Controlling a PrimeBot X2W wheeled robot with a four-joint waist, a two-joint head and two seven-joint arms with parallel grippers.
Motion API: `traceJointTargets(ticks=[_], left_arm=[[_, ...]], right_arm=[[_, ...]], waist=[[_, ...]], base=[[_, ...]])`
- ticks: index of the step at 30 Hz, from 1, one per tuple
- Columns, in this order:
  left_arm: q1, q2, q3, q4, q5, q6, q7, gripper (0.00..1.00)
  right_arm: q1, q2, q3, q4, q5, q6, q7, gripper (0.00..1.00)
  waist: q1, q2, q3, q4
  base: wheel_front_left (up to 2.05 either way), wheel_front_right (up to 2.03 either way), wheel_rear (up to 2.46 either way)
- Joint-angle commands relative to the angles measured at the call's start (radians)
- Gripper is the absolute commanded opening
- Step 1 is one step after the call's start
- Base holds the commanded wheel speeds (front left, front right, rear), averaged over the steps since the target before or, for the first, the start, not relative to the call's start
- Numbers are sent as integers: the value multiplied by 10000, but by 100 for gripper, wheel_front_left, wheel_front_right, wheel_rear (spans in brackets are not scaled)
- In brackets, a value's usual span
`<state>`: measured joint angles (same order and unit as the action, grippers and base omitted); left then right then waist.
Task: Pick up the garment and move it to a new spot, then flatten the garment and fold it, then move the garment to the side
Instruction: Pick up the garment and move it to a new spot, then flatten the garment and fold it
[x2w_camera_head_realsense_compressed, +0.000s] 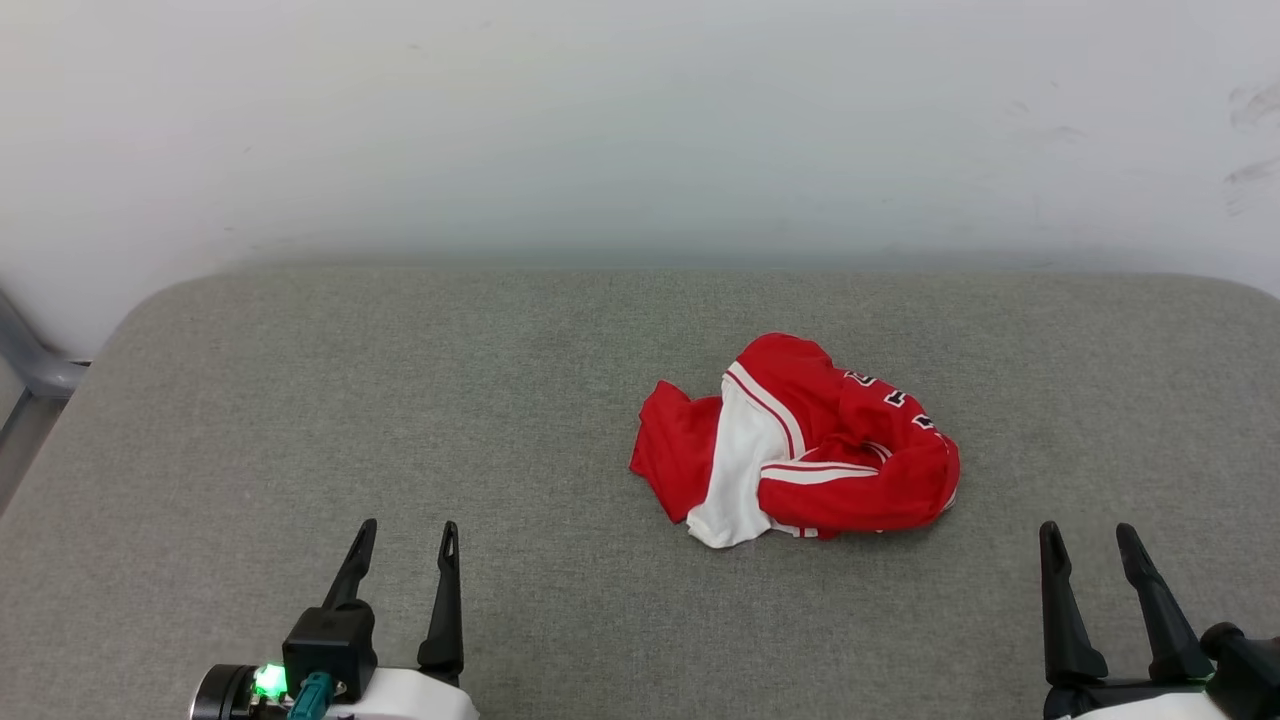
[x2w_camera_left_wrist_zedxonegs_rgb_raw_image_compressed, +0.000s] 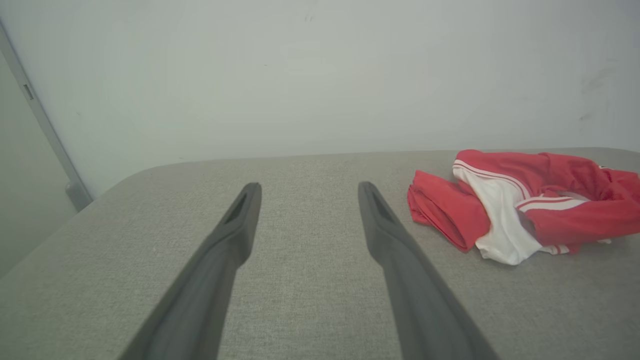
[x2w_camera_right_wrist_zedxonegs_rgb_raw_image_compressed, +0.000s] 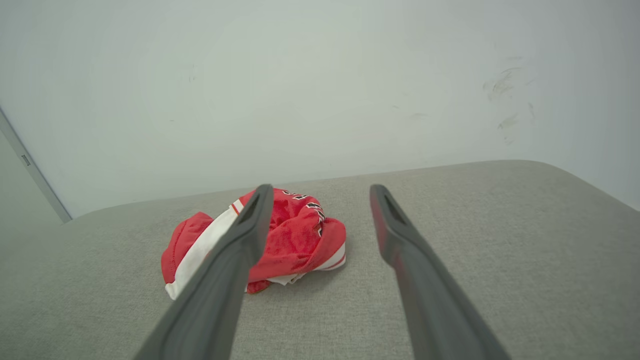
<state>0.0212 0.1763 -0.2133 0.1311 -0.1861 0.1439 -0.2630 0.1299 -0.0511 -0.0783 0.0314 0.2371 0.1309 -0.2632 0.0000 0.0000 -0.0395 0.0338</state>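
L gripper, R gripper: long dark fingers; white wrists; L w/ green LED, teal plug.

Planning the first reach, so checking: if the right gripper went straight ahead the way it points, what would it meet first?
Probably not the garment, which lies left of the line of the right gripper. Ahead is bare grey tabletop, then the white wall; depth unclear.

Black lettering on garment, crumpled, unreadable
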Motion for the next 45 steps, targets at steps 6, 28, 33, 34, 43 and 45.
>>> traceJointTargets(ticks=[6, 28, 33, 34, 43, 45], left_arm=[[316, -305, 465, 144, 421, -389, -26, 100], [-1495, -511, 715, 297, 961, -1994, -26, 100], [-3192, -258, 232, 555, 878, -2516, -26, 100], [-3572, -198, 91, 659, 804, -2587, -20, 100], [-6755, 775, -2777, 1403, -1123, -2730, 1788, 100], [-7392, 1041, -3700, 1463, -1810, -2731, 2367, 100]], right_arm=[[201, 16, 25, 148, 31, -3, -24, 100], [-113, 16, 167, 154, -21, -3, -24, 100], [-288, 16, 253, 105, -96, -3, -24, 100], [-315, 15, 289, 84, -108, -3, -24, 100], [-864, 15, 455, -12, -97, -3, -24, 100], [-986, 16, 461, -19, -78, -3, -24, 100]], waist=[[0, 0, -13, -16], [0, 0, 253, 69], [0, 0, 497, 1], [0, 0, 569, -35], [0, 0, 1458, -446], [0, 0, 1611, -515]], base=[[0, 0, 0], [0, 0, 0], [0, 0, 0], [0, 0, 0], [0, 0, 0], [0, 0, 0]])
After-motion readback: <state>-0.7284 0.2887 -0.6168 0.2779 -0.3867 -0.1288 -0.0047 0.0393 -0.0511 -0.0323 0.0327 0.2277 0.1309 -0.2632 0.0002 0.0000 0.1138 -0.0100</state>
